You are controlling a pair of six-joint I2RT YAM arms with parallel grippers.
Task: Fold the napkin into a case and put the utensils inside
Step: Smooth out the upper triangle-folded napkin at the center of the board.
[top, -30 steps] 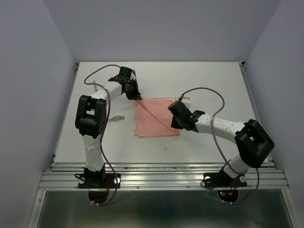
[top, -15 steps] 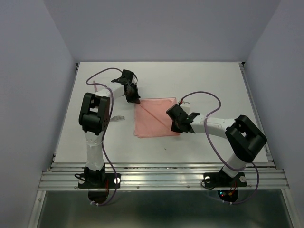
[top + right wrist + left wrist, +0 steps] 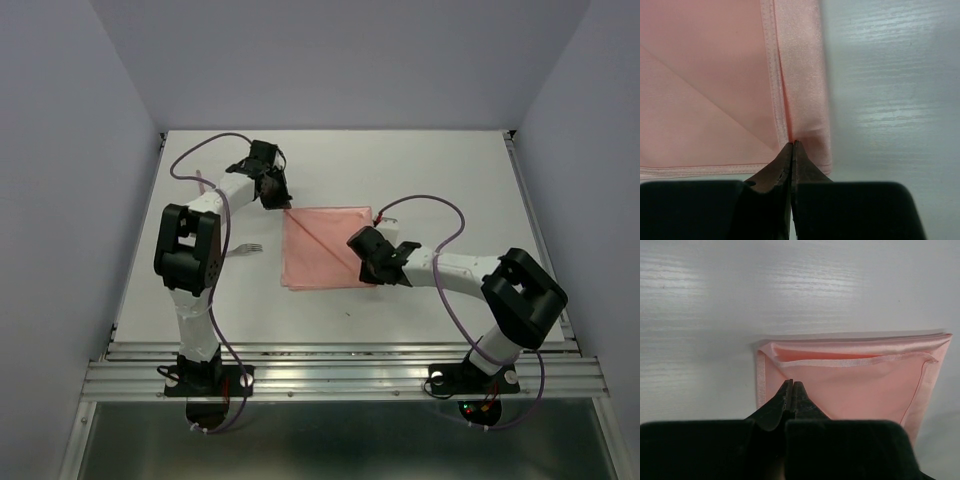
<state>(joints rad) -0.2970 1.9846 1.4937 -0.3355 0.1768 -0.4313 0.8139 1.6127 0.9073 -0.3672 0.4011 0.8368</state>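
Midway across the table, the napkin (image 3: 325, 248) lies part-folded, the fork (image 3: 250, 248) just beside it toward the left edge. Left gripper (image 3: 791, 386) is clamped shut, tips on the cloth's far-left corner. Right gripper (image 3: 792, 145) pinches the near-right hem. Risk: the thin cloth slips free, or an uneven pull skews the fold.

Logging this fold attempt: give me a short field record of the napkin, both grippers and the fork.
napkin: folded in layers, flat on table
left gripper: jaws shut, tips over napkin's far-left corner, grip unclear
right gripper: jaws shut on napkin's near-right edge
fork: on table, left of napkin, apart
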